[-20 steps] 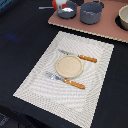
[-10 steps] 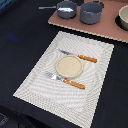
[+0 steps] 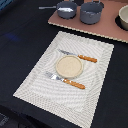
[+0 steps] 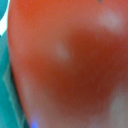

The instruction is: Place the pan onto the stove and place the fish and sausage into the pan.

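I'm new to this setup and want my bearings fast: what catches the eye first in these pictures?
The pale woven placemat fills the middle of the dark table, with a round tan plate flanked by two orange-handled utensils, a knife and a fork. Behind it on the stove stand the pan and a taller grey pot. The wrist view is filled by a blurred red surface, probably the sausage.
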Controlling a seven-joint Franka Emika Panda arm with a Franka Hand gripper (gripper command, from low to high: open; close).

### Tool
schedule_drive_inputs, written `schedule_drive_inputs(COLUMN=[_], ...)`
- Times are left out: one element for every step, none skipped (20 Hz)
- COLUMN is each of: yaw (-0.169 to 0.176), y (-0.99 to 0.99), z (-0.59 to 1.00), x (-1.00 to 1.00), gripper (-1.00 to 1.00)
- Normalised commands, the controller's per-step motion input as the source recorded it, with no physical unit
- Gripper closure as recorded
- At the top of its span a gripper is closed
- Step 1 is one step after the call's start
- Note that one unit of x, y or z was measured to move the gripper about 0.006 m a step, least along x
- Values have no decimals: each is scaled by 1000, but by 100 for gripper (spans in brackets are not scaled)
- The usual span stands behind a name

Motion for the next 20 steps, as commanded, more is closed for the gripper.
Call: schedule_drive_inputs(yaw=[0, 0, 0, 0, 0, 0, 0, 9, 11, 6, 0, 0, 0, 0, 0, 0, 0, 0, 0, 0], y=[411, 414, 374, 371, 320, 300, 277, 246, 257, 206, 260, 311, 306, 269, 223, 214, 203, 171, 171, 160], z=[-443, -420, -429, -320, -286, -231, -206, -157, -74, 3, 291, 529, 520, 443, 334, 200, 129, 69, 69, 46], x=[0, 0, 0, 0, 0, -29, -83, -111, -109, -143, -91, -83, -71, -71, -177, -217, -234, -266, -237, -243], gripper=[100, 100, 100, 100, 100, 100, 100, 100, 100, 100, 100, -100, -100, -100, -100, -100, -100, -100, -100, -100])
